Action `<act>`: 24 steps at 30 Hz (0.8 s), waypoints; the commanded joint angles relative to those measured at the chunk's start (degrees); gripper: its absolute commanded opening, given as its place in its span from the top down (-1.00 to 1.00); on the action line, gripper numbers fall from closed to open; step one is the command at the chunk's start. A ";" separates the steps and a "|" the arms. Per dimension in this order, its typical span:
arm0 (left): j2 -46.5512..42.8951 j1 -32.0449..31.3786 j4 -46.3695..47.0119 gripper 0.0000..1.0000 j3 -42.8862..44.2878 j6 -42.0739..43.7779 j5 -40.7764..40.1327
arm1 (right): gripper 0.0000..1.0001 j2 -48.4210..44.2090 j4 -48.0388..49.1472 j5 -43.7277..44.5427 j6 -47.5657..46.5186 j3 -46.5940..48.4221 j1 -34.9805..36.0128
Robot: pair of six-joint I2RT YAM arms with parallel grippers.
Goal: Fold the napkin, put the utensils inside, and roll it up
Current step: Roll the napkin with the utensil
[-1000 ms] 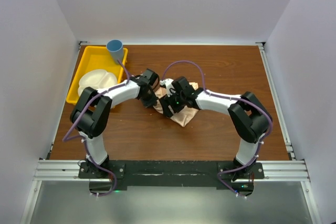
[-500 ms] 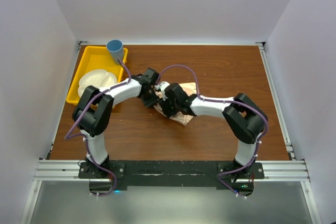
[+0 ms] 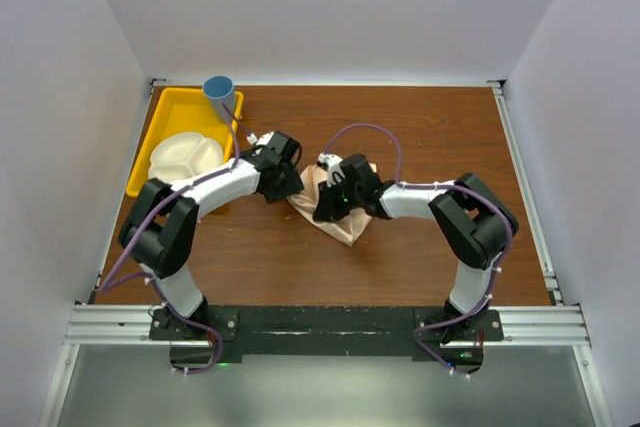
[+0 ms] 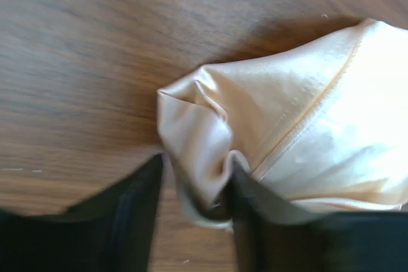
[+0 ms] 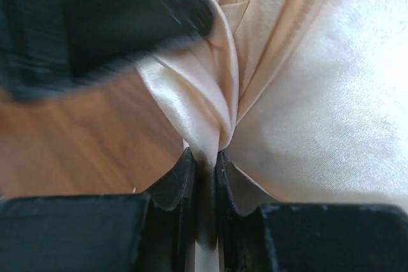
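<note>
The peach napkin lies crumpled on the wooden table between the two arms. My right gripper is at its left edge, and in the right wrist view the gripper is shut on a narrow gathered fold of the napkin. My left gripper stands just left of the cloth. Its jaws are apart, and a loose corner of the napkin droops between them against the right finger. The utensils are hidden or out of view.
A yellow tray at the back left holds a white divided plate. A blue cup leans at the tray's far corner. The left gripper's dark body looms close in the right wrist view.
The left gripper has opened, let the napkin go and drawn slightly left. The right gripper has closed on a fold of the napkin.
</note>
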 commanded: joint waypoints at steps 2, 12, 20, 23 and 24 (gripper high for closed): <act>-9.73 0.26 8.05 -0.31 -2.17 9.45 -7.20 | 1.00 5.72 0.85 -22.87 8.89 -2.37 -7.82; -13.16 0.26 26.75 0.28 -13.14 13.17 15.63 | 0.99 15.39 3.04 -30.21 18.74 -1.22 -12.32; -3.68 0.79 43.65 0.78 -16.76 6.48 24.62 | 0.94 16.54 -0.74 -28.19 17.07 -0.16 -13.46; 0.19 1.40 42.69 0.97 -16.58 5.78 21.99 | 0.88 15.67 -2.93 -27.14 15.59 0.19 -13.37; 1.94 1.58 41.64 1.00 -16.49 5.60 21.37 | 0.83 15.23 -3.81 -26.35 14.88 0.36 -13.37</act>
